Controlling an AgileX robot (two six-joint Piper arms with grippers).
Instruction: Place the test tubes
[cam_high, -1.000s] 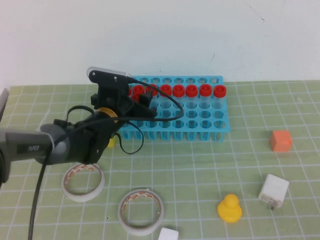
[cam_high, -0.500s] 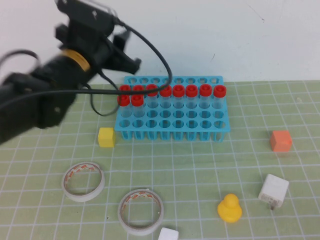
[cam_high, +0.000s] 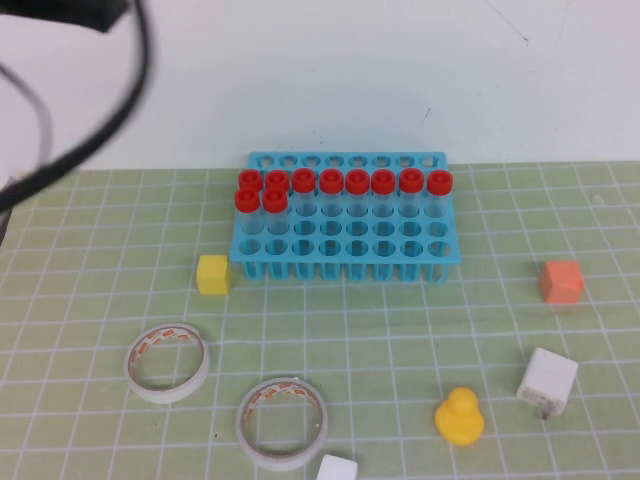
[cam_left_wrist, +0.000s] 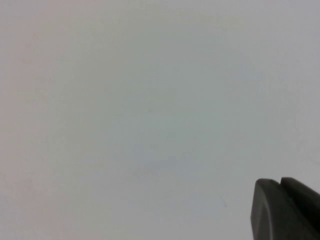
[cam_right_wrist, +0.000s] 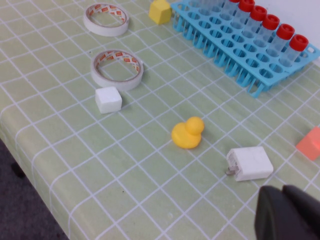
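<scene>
A blue test tube rack (cam_high: 345, 262) stands at the back middle of the table. Several red-capped test tubes (cam_high: 357, 181) stand upright in its rear rows; the rack (cam_right_wrist: 235, 65) and tubes (cam_right_wrist: 270, 22) also show in the right wrist view. My left gripper (cam_left_wrist: 280, 182) is raised high at the left, facing the white wall, shut on nothing. In the high view only its arm's black cable (cam_high: 100, 140) shows at the top left. My right gripper (cam_right_wrist: 282, 189) hangs shut and empty over the table's right side, near the white charger (cam_right_wrist: 249, 163).
On the green checked cloth lie a yellow cube (cam_high: 213, 273), two tape rolls (cam_high: 167, 362) (cam_high: 282, 422), a small white cube (cam_high: 336, 469), a yellow duck (cam_high: 459, 416), the white charger (cam_high: 547, 382) and an orange cube (cam_high: 561, 281). The table's near edge shows in the right wrist view.
The left arm has swung up and to the left, away from the rack and almost out of the high view. Its gripper has gone from open to shut. The tubes stay in the rack.
</scene>
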